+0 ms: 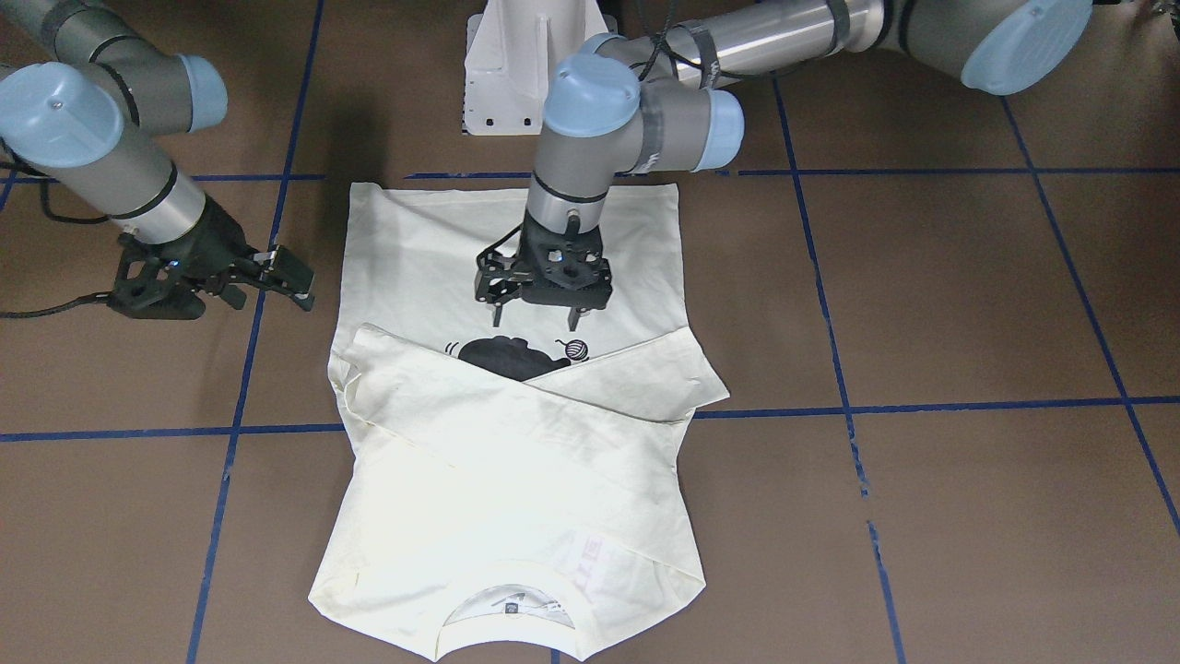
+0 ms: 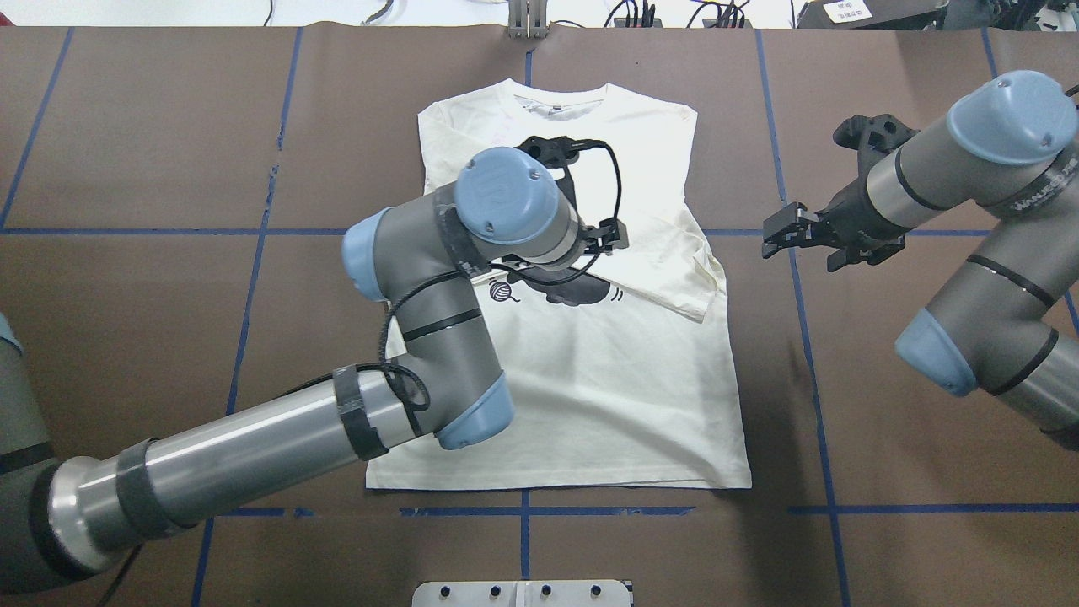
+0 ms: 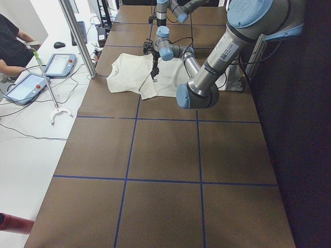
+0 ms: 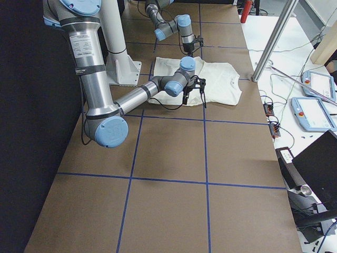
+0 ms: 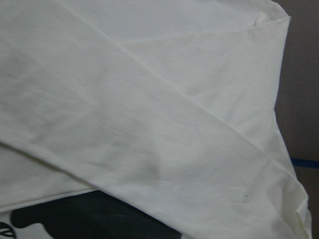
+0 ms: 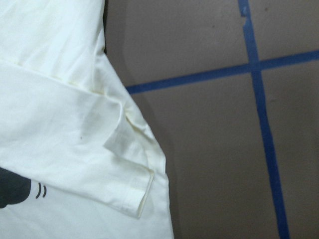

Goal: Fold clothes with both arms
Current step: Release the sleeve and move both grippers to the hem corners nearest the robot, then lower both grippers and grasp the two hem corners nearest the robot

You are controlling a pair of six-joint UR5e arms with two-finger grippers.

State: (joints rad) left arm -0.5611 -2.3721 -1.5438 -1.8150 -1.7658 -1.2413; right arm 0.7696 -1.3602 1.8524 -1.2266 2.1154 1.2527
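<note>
Little writing is legible: the neck label (image 1: pixel 510 606) inside the collar is too small to read, and the faint pink lettering showing through the fabric nearby is too blurred. The cream T-shirt (image 2: pixel 590 396) lies front up, mid-table (image 2: pixel 152 152), collar on the side far from the robot. Both sleeves (image 1: pixel 516 415) are crossed over the chest, half hiding the black cat print (image 1: pixel 502 355) w/ its yarn ball. The left gripper (image 1: pixel 536 323) hangs just above the print, jaws apart, nothing held. The right gripper (image 1: pixel 272 281) is off the shirt's edge, above bare table, also spread and empty.
</note>
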